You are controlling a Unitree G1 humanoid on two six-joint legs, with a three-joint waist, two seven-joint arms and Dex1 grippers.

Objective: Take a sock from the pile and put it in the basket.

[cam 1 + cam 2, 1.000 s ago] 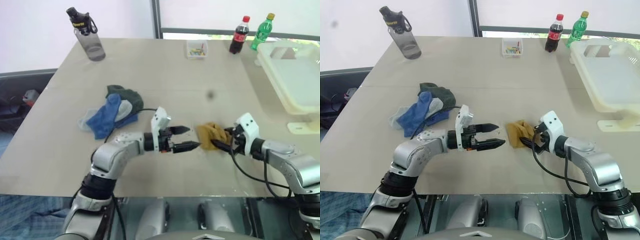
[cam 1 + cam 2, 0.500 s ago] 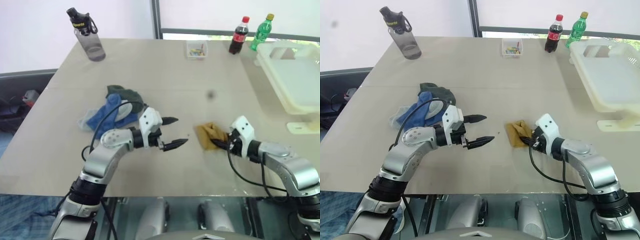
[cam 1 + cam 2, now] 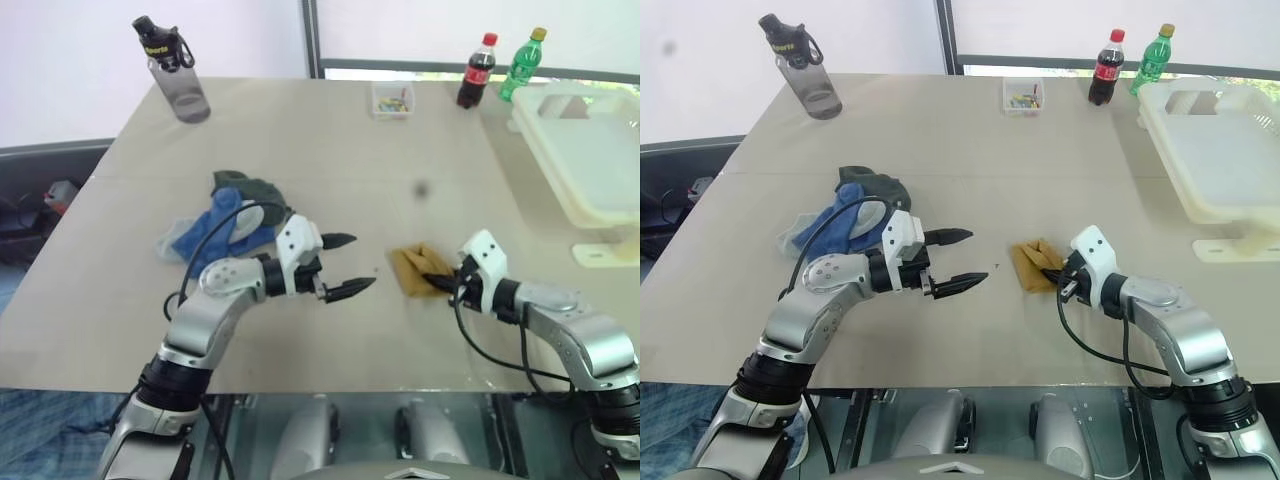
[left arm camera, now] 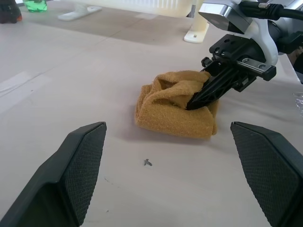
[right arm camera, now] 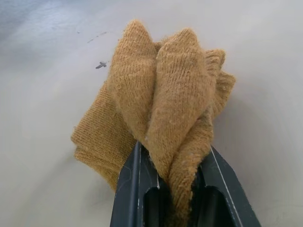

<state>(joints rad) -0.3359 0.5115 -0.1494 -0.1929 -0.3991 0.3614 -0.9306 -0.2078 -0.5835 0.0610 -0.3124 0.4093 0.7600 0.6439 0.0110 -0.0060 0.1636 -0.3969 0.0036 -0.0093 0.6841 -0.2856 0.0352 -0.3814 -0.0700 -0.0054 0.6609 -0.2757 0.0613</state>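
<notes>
The right end effector (image 3: pixel 1060 284) is pinching a fold of the mustard sock (image 3: pixel 1034 265), which is lying on the bench (image 3: pixel 1040 150) well right of the pile (image 3: pixel 855 210). The left end effector (image 3: pixel 958 259) is hovering wide and empty. The basket (image 3: pixel 1220 150) is sitting far right. Gripping only a bunched fold, the sock may be slipping free.

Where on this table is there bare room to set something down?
Bare table between water bottle and clear box, and the near edge below both arms. Crowded around the pile, the mustard sock and the basket.
</notes>
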